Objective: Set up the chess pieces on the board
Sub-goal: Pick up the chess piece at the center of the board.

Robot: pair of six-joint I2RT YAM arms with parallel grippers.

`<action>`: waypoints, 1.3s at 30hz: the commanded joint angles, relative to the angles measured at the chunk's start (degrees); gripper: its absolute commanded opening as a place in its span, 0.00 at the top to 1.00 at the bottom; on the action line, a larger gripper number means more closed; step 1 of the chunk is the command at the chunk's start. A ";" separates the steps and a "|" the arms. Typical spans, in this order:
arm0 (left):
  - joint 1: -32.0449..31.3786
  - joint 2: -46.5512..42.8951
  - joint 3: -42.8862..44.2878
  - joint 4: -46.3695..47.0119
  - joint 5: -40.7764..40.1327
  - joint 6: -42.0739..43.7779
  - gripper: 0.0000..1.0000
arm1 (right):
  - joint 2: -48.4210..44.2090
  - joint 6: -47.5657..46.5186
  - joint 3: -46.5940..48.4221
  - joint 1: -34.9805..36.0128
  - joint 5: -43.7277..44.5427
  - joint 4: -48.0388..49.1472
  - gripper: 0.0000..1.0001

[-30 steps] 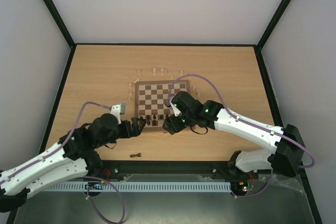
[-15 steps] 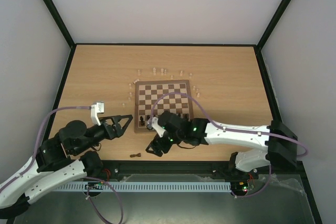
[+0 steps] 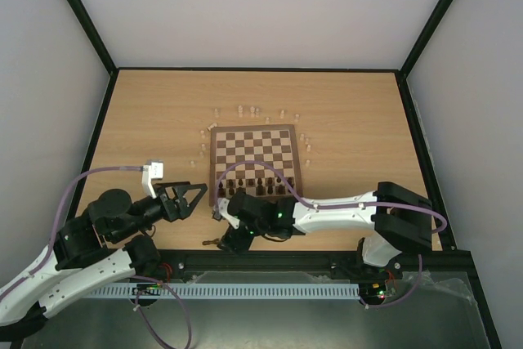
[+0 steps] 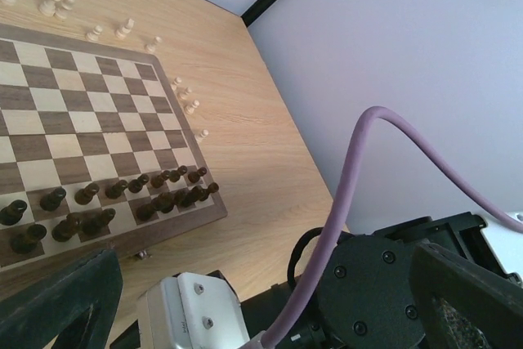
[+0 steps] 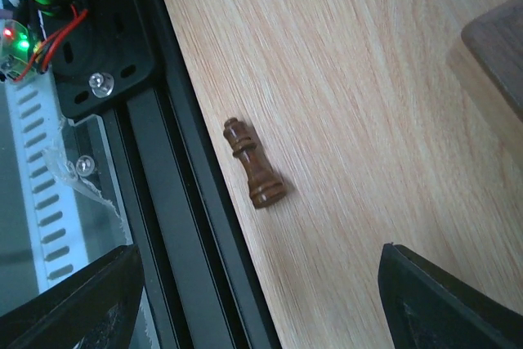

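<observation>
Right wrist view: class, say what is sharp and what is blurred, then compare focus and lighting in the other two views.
Right wrist: the fallen dark piece and the table grain are sharp, the right fingers dark and blurred. Left wrist: the board is crisp, the left fingers dark and soft. Top external: even light, faint shadows, chess pieces too small to identify.

Ahead of the right gripper (image 5: pixel 257 259), whose fingers (image 5: pixel 78 300) look matt black plastic, a dark, smoothly turned wooden chess piece (image 5: pixel 255 173) with faint sheen lies on the pale, matt, wood-grained tabletop (image 5: pixel 368 136), beside a satin black metal rail (image 5: pixel 176 202).
</observation>
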 commanded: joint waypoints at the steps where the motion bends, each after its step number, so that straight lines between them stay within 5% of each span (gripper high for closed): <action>1: 0.28 -0.34 0.42 0.75 0.48 1.51 0.01 | 0.51 -3.18 -1.64 0.35 0.73 4.57 0.21; 13: 0.28 -1.88 0.44 0.28 0.36 1.77 0.01 | 2.53 -7.48 -2.65 1.82 0.45 7.81 0.25; 39: 0.28 -5.26 0.88 -0.71 -0.29 2.01 0.01 | 13.56 -10.48 5.51 4.69 9.31 6.28 0.52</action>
